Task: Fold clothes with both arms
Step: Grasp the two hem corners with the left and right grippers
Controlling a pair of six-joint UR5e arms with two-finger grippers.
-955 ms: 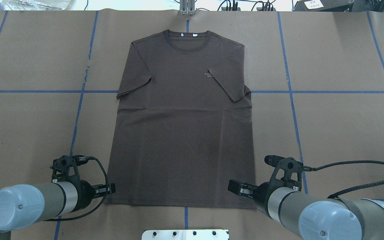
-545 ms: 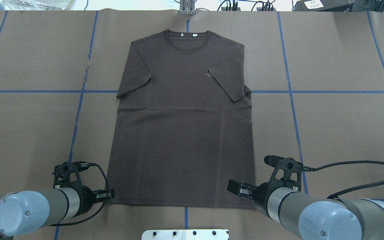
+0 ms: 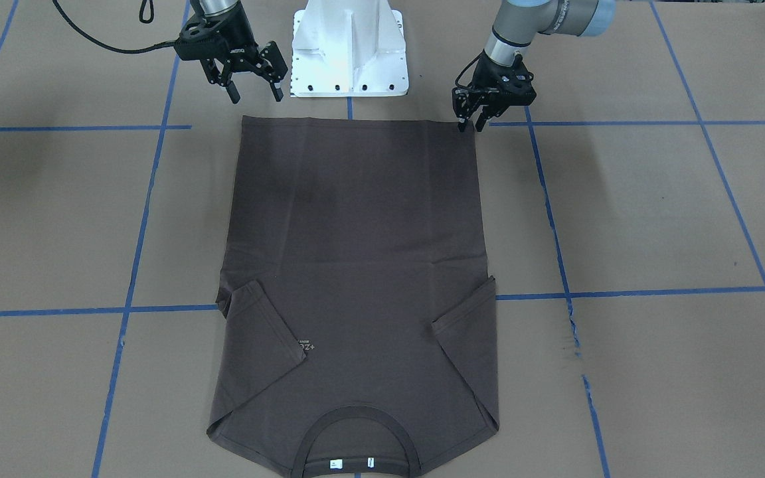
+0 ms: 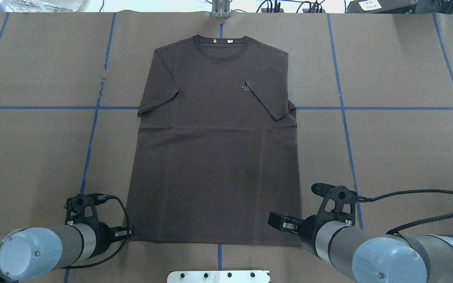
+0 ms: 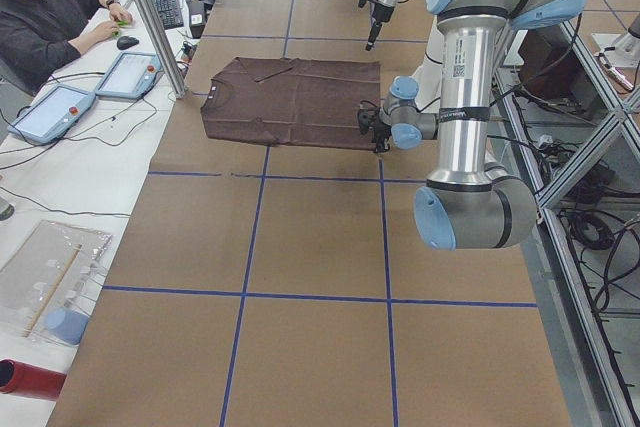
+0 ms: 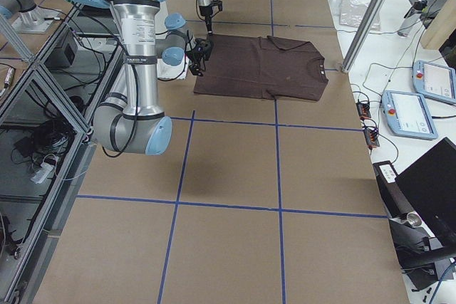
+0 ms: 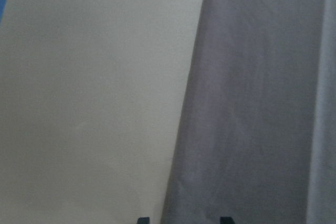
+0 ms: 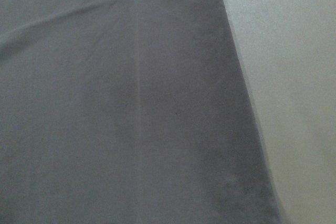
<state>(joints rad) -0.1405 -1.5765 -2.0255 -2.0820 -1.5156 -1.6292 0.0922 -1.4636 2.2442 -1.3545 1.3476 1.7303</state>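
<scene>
The dark brown T-shirt (image 4: 214,157) is lying flat, front up, mid-way across the brown-paper table (image 4: 399,149). In the overhead view its ribbed collar with small white tags is pointing to 12 o'clock and its hem to 6. Both short sleeves are angling inward, and one is covering part of the pale chest print. The left gripper (image 3: 470,123) is sitting at the 7 o'clock hem corner, fingers slightly apart. The right gripper (image 3: 254,89) is hanging near the 5 o'clock corner, fingers spread wide.

Dark brown T-shirt (image 4: 210,157), print (image 4: 246,87) seemingly pale; blue gridlines (image 4: 387,107).
</scene>
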